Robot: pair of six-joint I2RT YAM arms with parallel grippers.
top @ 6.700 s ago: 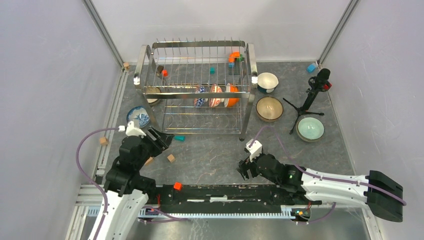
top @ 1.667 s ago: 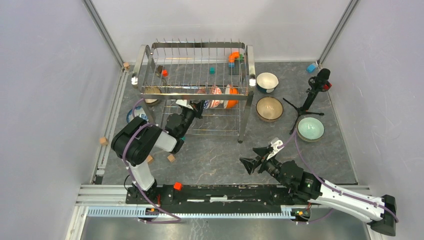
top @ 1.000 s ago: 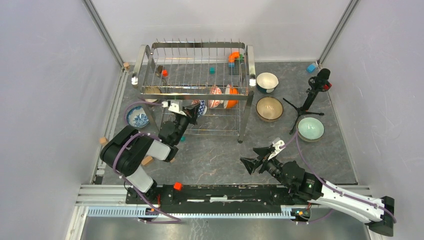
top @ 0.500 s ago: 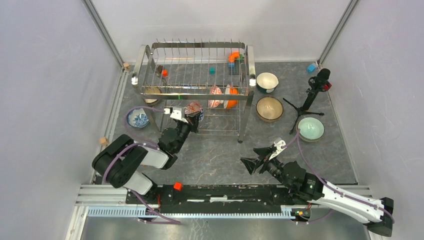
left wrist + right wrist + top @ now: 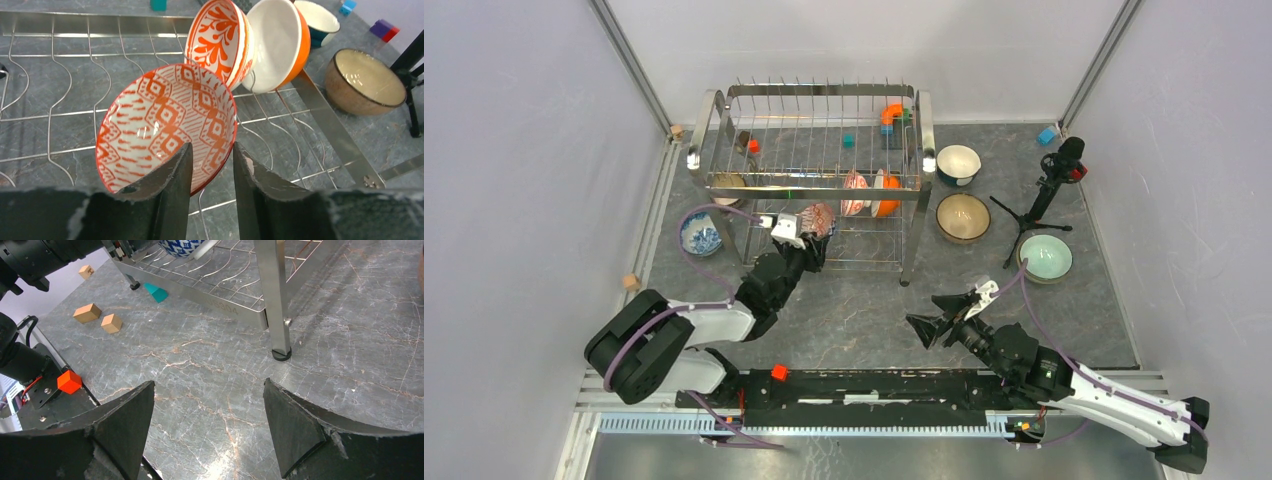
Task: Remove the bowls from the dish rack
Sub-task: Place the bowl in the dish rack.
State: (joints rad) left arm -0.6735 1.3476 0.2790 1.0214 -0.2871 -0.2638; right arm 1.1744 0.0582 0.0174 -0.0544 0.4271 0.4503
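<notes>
your left gripper (image 5: 210,152) is opening around the rim of the red-and-white diamond-patterned ceramic bowl (image 5: 165,112), tilted over the lower shelf of the chrome wire dish rack (image 5: 824,188). next, i'd say, back it out clear of the wires. right gripper (image 5: 209,420) is spread apart, empty.

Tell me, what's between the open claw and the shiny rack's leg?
Nothing sits there. In the right wrist view, only bare marbled table lies between the open right gripper and the dish rack leg.
</notes>
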